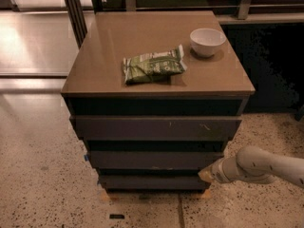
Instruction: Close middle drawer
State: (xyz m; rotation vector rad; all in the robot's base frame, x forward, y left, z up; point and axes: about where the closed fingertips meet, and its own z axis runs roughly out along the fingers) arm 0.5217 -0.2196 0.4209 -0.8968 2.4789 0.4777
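Observation:
The middle drawer (152, 159) is a wide dark grey-brown front in the cabinet, between the taller scratched top drawer front (156, 127) and the narrower recessed bottom front (152, 182). Its front sits nearly in line with the stack; no inner floor shows. My gripper (206, 175) is at the end of the white arm (266, 165) coming in from the right. Its tip is at the lower right corner of the middle drawer's front, at or touching it.
On the cabinet top (95, 70) lie a green snack bag (153, 66) and a white bowl (207, 41). Speckled floor (42, 175) surrounds the cabinet. A dark metal post (75, 8) stands behind the left corner, and dark furniture (270, 65) is at the right.

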